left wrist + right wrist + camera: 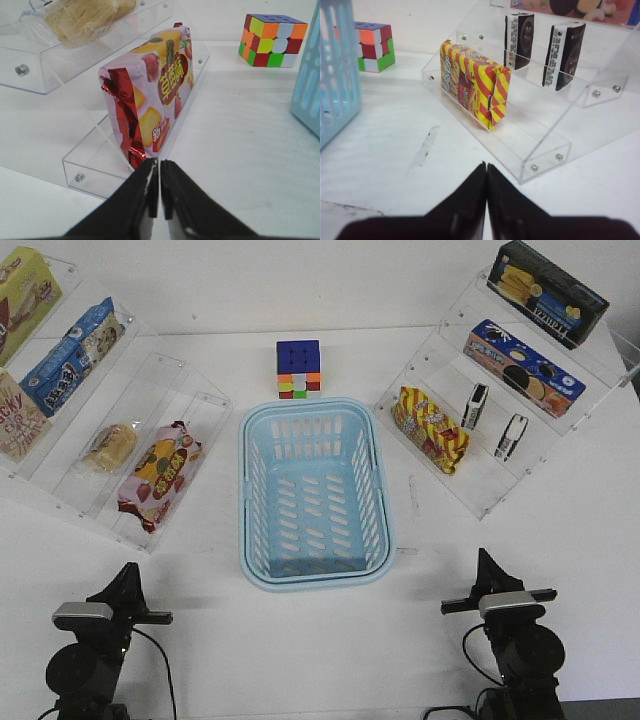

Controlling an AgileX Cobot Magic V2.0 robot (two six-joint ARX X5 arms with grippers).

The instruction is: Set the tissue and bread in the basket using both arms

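Note:
The light blue basket point(313, 496) stands empty at the table's middle. The bread point(109, 447), a golden bun in clear wrap, lies on the left clear rack; it also shows in the left wrist view point(87, 17). Two black-and-white tissue packs point(476, 405) point(511, 436) stand on the right rack, and show in the right wrist view point(519, 34) point(565, 49). My left gripper point(131, 571) is shut and empty at the near left, its tips point(159, 162) just short of the rack. My right gripper point(484, 560) is shut and empty at the near right point(486, 166).
A pink-red fruit-print packet point(159, 475) lies beside the bread. A yellow-red snack bag point(430, 428) stands in the right rack's lowest row. A colour cube point(299, 369) sits behind the basket. Snack boxes fill the racks' upper rows. The basket's wall point(335, 70) edges the right wrist view.

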